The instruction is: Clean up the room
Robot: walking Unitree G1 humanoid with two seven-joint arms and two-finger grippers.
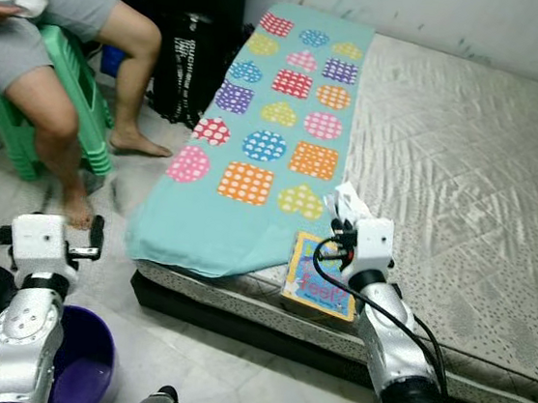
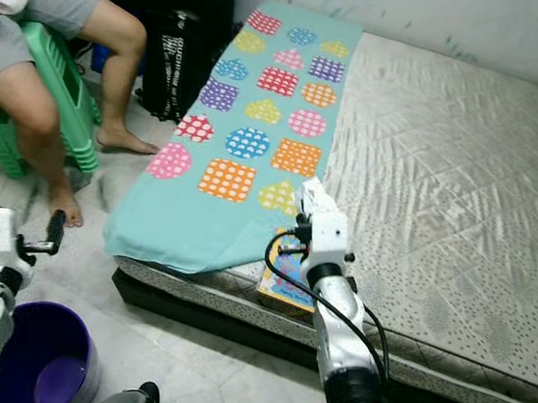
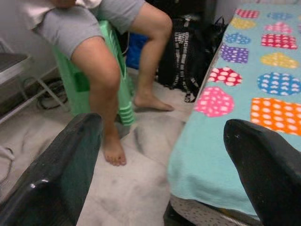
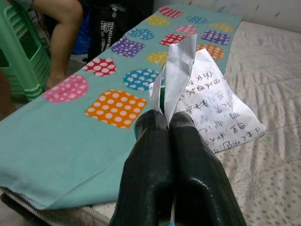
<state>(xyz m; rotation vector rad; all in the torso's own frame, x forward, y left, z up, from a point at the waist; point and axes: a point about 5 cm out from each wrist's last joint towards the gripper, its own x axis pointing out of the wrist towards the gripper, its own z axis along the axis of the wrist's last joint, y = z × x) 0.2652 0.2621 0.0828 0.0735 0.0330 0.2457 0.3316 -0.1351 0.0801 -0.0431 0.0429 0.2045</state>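
I see the crumpled paper (image 4: 202, 94) (handwriting on it) pinched between my right gripper (image 4: 168, 123) fingers, held above the mattress (image 1: 465, 185) edge, just over a colourful book (image 1: 316, 283) lying beside the turquoise patterned towel (image 1: 267, 133). My left gripper (image 3: 164, 155) hangs released over the floor near a purple basin (image 1: 84, 370). A person (image 1: 62, 52) sits on a green stool (image 1: 70, 111).

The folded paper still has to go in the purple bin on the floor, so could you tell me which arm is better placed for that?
The right. The right gripper is shut on the folded paper above the mattress. The left gripper is open with nothing between its fingers, though nearer the purple bin.
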